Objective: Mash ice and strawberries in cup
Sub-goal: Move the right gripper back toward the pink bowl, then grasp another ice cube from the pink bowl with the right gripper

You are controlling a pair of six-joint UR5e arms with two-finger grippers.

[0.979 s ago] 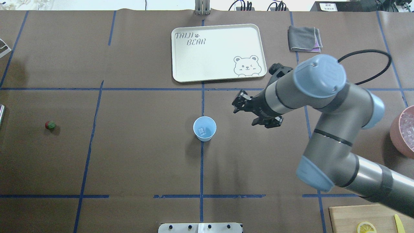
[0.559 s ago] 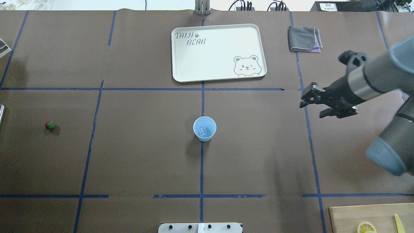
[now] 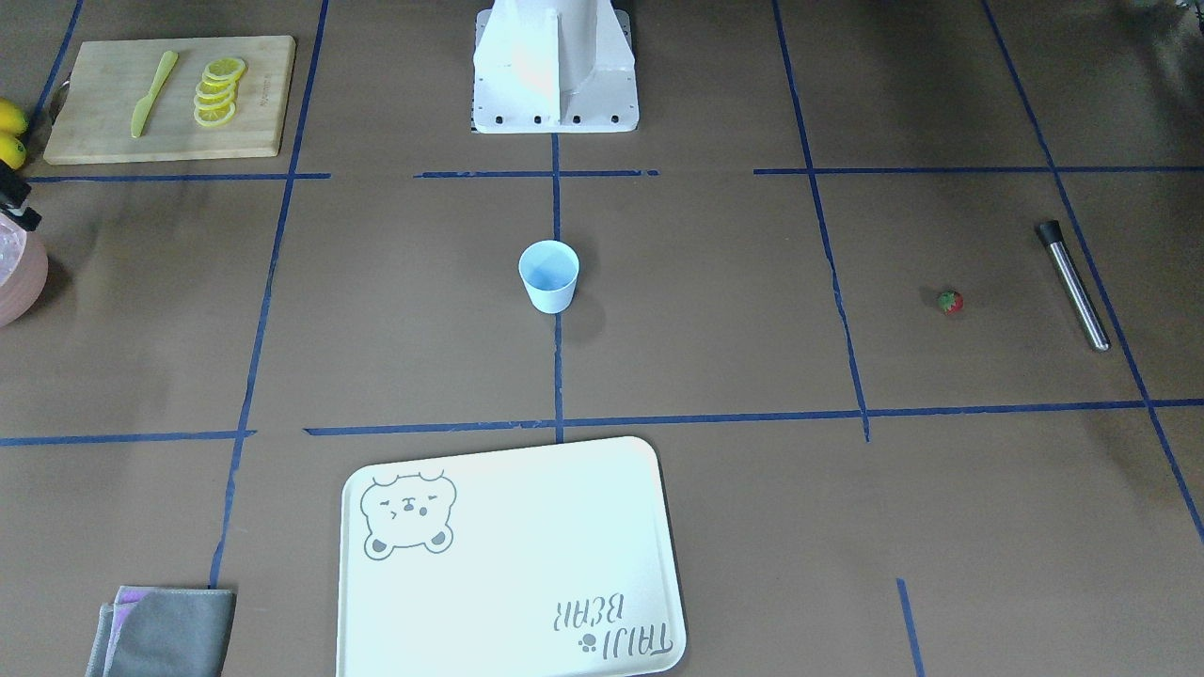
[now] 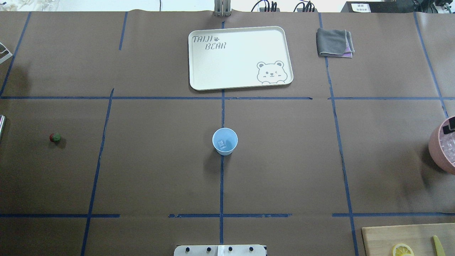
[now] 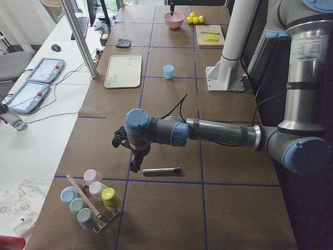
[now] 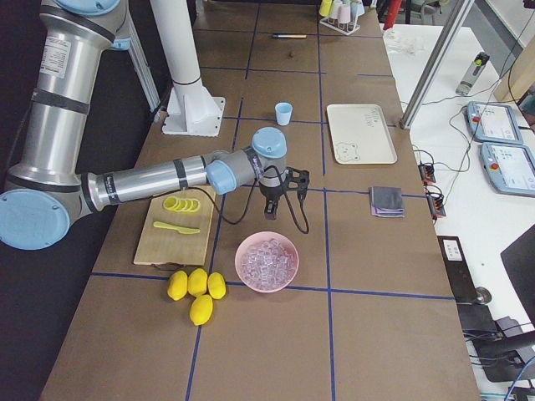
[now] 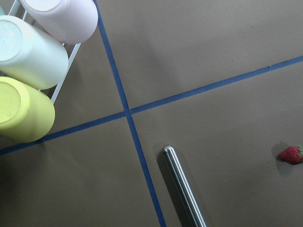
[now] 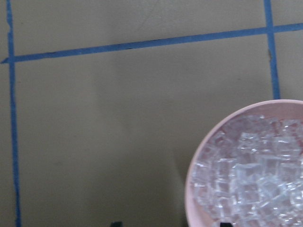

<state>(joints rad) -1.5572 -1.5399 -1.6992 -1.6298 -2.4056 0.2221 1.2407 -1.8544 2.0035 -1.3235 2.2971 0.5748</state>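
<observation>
- The right pincer [image 6: 280, 203] has swung away from the cup [image 4: 224, 142]. It now hangs over the pink bowl [image 4: 435, 153] rim, tips spread wide, holding nothing.
- The left pincer [image 5: 134, 165] hovers near the steel rod [image 3: 1072, 282]; its spread cannot be told.
- One ice cube [image 4: 222, 144] lies in the cup.
- The strawberry [image 4: 55, 137] sits on the table [image 4: 149, 170], well apart from the cup.

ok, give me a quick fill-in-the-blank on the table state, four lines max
The cup holds exactly ___ ice cube.
The strawberry lies on the ___, outside the cup.
The bowl full of ice is ___.
The lemon slices sit on a wooden ___.
Missing: one; table; pink; board.
</observation>
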